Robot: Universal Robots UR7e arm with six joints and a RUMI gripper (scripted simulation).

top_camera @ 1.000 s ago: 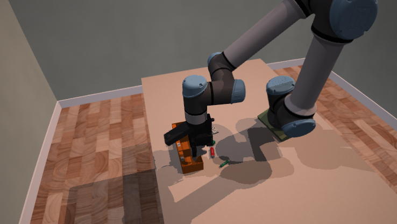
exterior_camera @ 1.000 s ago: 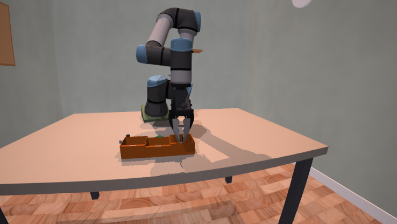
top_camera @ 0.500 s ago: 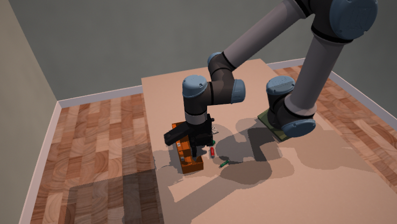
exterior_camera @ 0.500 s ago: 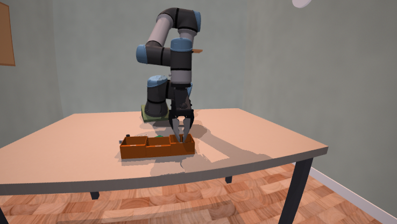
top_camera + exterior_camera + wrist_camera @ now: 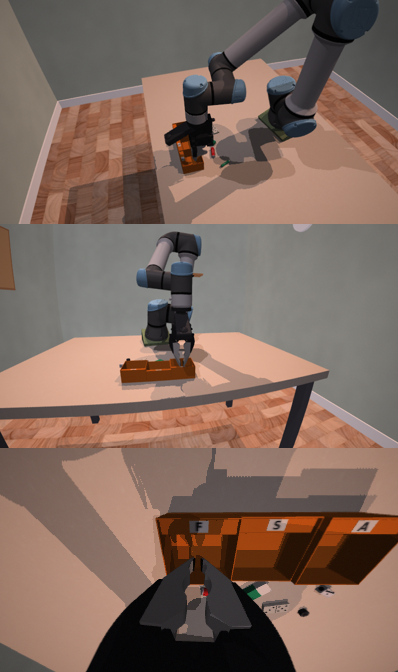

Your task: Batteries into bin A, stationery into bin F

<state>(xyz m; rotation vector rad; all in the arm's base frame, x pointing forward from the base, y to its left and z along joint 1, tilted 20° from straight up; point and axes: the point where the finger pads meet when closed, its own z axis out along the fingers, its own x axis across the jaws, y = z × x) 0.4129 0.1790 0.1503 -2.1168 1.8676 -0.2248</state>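
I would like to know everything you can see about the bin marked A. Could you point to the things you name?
The bin marked A (image 5: 175,126) (image 5: 134,376) (image 5: 382,526) is an orange, open-topped rectangular box with thin, straight walls, plastic by its look. A white label (image 5: 364,526) with a dark A sits on one inner wall. It stands upright on the table (image 5: 306,194) (image 5: 251,357) (image 5: 40,548), at one end of a row of three, directly against the bin marked S (image 5: 184,144) (image 5: 158,375) (image 5: 300,525). Its inside is shadowed; I see nothing lying there.
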